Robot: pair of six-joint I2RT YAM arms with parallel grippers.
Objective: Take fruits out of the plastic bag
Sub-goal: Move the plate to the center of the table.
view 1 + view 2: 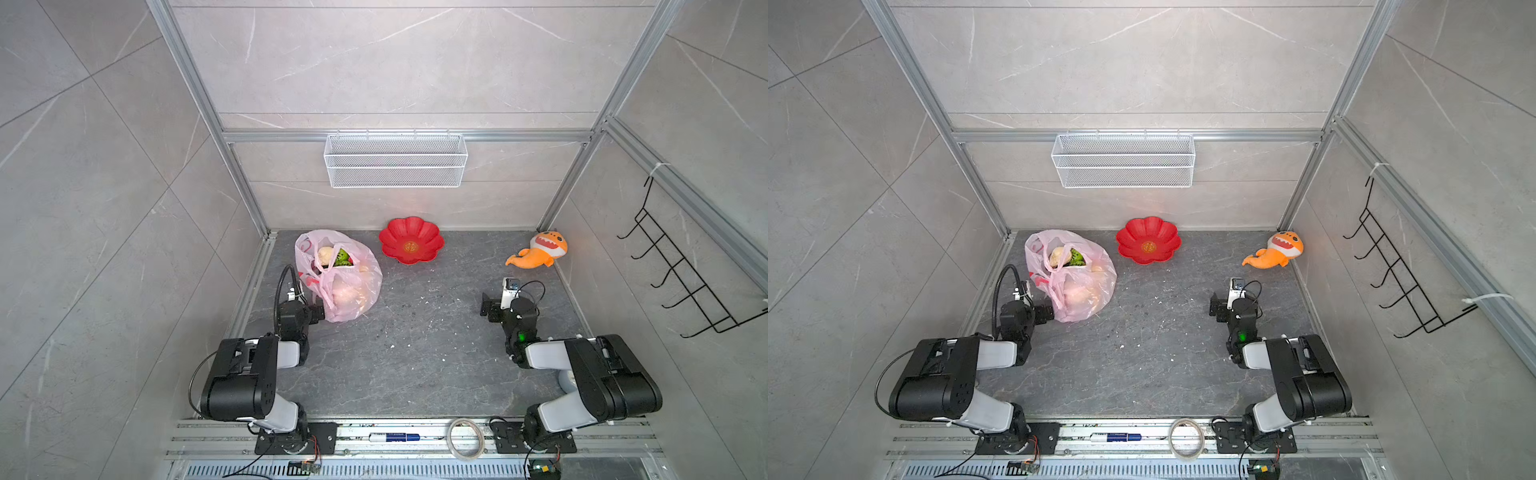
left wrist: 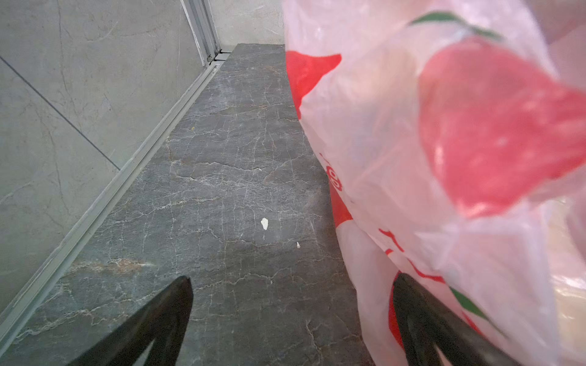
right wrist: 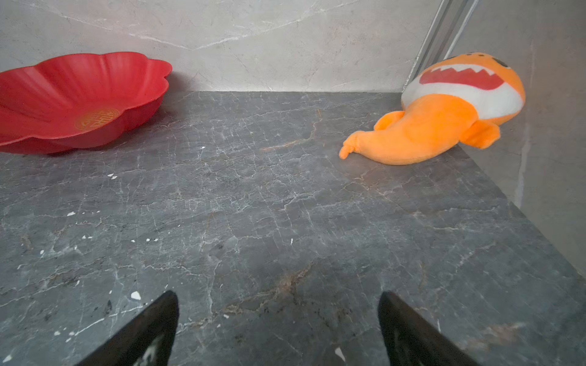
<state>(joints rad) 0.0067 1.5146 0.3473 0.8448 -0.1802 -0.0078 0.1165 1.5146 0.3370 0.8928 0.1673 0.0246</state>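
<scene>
The pink plastic bag (image 1: 353, 286) (image 1: 1088, 286) with red apple prints lies at the back left of the dark table, its mouth open upward. In both top views two fruits show in the mouth: a lumpy beige one (image 1: 326, 254) (image 1: 1059, 255) and a bumpy green one (image 1: 343, 257) (image 1: 1076, 257); pale shapes show through the plastic lower down. My left gripper (image 1: 305, 309) (image 2: 293, 282) is open at the bag's near left side, and the bag (image 2: 444, 158) drapes against one finger. My right gripper (image 1: 509, 301) (image 3: 277, 296) is open over bare table at the right.
A red flower-shaped plate (image 1: 411, 241) (image 3: 79, 95) sits empty at the back middle. An orange plush shark (image 1: 540, 251) (image 3: 437, 120) lies in the back right corner. A white wire basket (image 1: 395, 160) hangs on the back wall, a black hook rack (image 1: 681, 270) on the right wall.
</scene>
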